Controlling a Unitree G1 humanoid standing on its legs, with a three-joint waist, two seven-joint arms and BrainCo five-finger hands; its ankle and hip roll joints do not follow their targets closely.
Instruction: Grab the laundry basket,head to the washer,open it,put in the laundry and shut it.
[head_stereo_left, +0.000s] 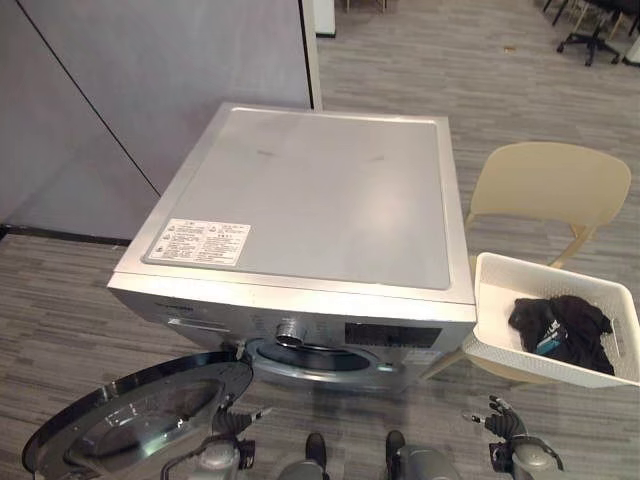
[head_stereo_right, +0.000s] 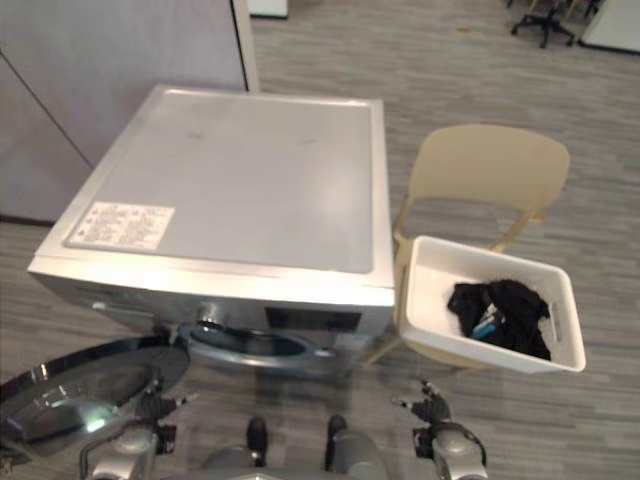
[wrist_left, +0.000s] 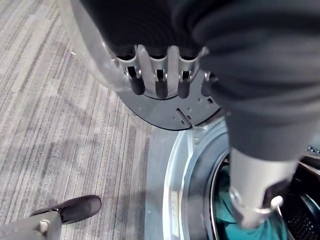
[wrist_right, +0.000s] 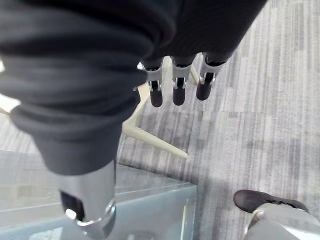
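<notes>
One white plastic laundry basket (head_stereo_left: 497, 300) holding dark clothes (head_stereo_left: 560, 328) sits on a beige chair (head_stereo_left: 548, 185), beside the silver front-loading washer (head_stereo_left: 310, 200). Its round door (head_stereo_left: 130, 415) hangs open. Below, the left robot hand (head_stereo_left: 232, 428) and right robot hand (head_stereo_left: 503, 420) both hang open and empty.

One silver washer (head_stereo_left: 310, 215) stands in the middle, with one round door (head_stereo_left: 140, 412) swung open at its front and one label sticker (head_stereo_left: 198, 242) on its top. Just beside the washer sits one beige chair (head_stereo_left: 548, 190), and on that chair one white laundry basket (head_stereo_left: 500, 300). In the basket lies one dark bundle of laundry (head_stereo_left: 560, 328). Inside the washer's drum one teal cloth (wrist_left: 227, 210) shows. Two robot hands appear in front of the washer: one left hand (head_stereo_left: 228, 432) and one right hand (head_stereo_left: 505, 428).
</notes>
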